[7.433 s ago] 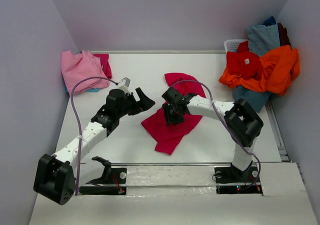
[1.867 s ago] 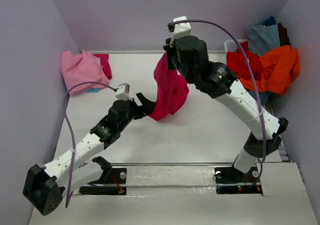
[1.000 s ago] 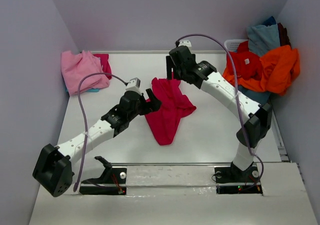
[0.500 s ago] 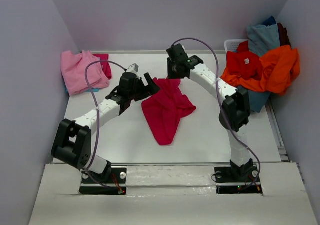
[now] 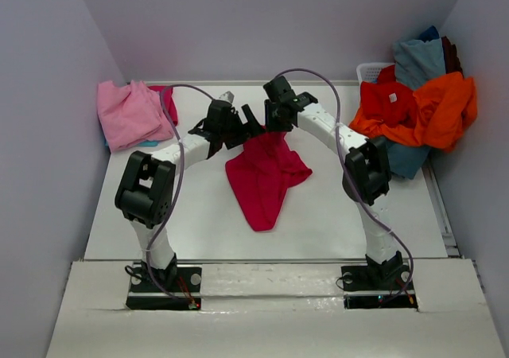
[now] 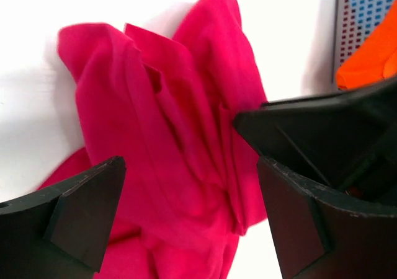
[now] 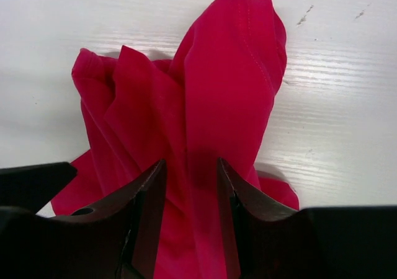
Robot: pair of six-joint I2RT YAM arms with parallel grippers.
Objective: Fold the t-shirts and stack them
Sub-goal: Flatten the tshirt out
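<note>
Each arm was a run of white tubes and chunky black joints, the left arm [image 5: 188,146] matching the right arm [image 5: 324,127]. A thin lilac cable [image 5: 306,71] trailed along each, and the fingers [image 6: 80,220] were blunt black wedges.

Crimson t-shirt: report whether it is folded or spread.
Neither: crumpled. The crimson t-shirt lies bunched in ridges on the table, one ridge beneath the right gripper.

Left hand [image 6: 178,139] jaws wide; right hand [image 7: 191,167] partly open over crimson t-shirt [image 5: 262,183]; both arms extended.
</note>
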